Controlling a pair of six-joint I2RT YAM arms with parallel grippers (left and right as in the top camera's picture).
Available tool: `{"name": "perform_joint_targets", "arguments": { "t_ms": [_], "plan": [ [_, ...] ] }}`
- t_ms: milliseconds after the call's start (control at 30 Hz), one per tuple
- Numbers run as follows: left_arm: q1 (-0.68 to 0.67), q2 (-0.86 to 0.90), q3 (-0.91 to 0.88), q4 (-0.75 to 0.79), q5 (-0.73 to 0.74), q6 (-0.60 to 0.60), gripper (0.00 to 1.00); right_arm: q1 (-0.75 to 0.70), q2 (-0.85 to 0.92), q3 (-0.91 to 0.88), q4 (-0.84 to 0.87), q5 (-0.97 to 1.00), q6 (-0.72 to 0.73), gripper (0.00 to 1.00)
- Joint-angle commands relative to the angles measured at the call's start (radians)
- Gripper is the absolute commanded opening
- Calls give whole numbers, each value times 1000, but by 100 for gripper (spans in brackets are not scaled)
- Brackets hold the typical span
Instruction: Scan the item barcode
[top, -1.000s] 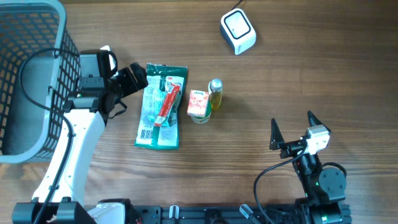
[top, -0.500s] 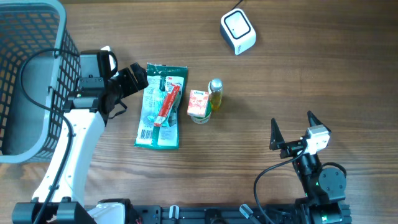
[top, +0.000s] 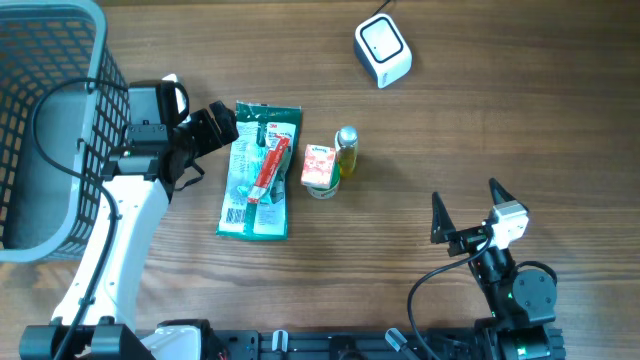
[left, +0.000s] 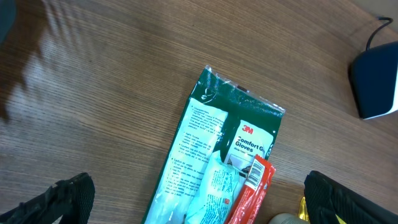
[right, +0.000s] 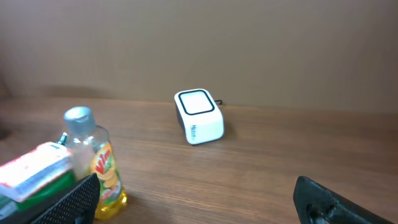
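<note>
A green glove packet (top: 258, 170) lies flat left of centre, with a red sachet (top: 270, 165) on top of it. In the left wrist view the packet (left: 205, 143) fills the middle and the sachet (left: 252, 193) shows a barcode at its tip. My left gripper (top: 215, 128) hovers at the packet's top left corner, open and holding nothing (left: 202, 202). The white scanner (top: 382, 50) sits at the back, also in the right wrist view (right: 199, 116). My right gripper (top: 467, 198) stands open at the front right, nothing between its fingers (right: 199, 205).
A small carton (top: 318, 167) and a yellow bottle (top: 346, 150) stand just right of the packet; the bottle (right: 93, 165) shows at the left of the right wrist view. A grey wire basket (top: 50, 130) takes the far left corner.
My right gripper has shifted very slightly to the left. The left arm and all items are where they were.
</note>
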Motion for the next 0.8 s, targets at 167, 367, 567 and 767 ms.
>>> {"name": "perform_joint_targets", "arguments": {
  "t_ms": [167, 367, 567, 767],
  "plan": [
    [4, -14, 18, 0, 11, 6, 100, -5, -6, 4, 6, -54, 440, 100],
    [4, -13, 18, 0, 11, 5, 100, -5, 4, 240, -234, -138, 411, 100],
    [4, -13, 18, 0, 11, 5, 100, -5, 227, 768, -566, -96, 357, 100],
    [4, -14, 18, 0, 11, 6, 100, -5, 651, 1353, -989, -104, 335, 100]
  ]
}}
